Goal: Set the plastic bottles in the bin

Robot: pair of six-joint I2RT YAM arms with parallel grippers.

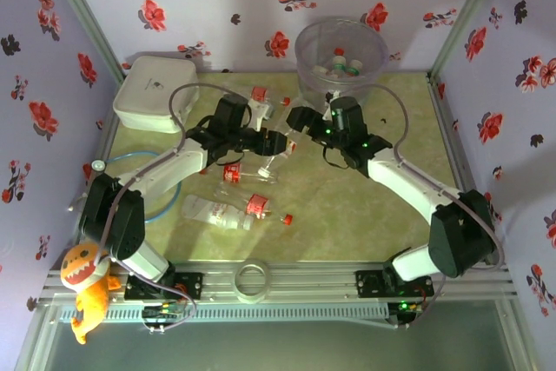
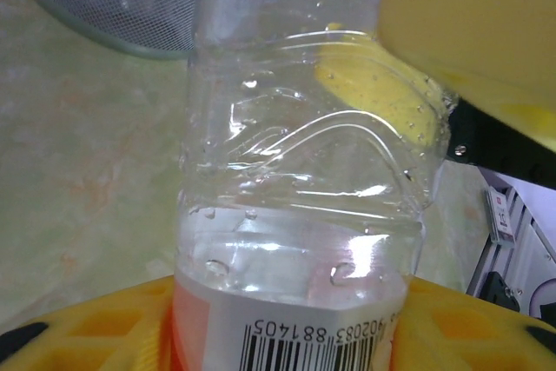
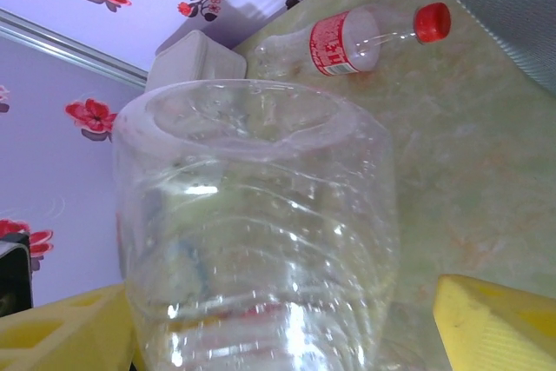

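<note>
Overhead, bin holds bottles; close-up, left tool grips barcoded bottle.

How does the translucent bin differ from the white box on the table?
The bin is round, tall and translucent; the white box is flat, rounded-square and opaque. The bin is open and holds bottles; the box looks closed. Both stand at the table's far edge.

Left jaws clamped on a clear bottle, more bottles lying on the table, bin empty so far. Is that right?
No: the bin is not empty. The top external view shows a few bottles inside it. The left gripper does have its jaws clamped on a clear bottle, and more bottles lie on the table.
</note>
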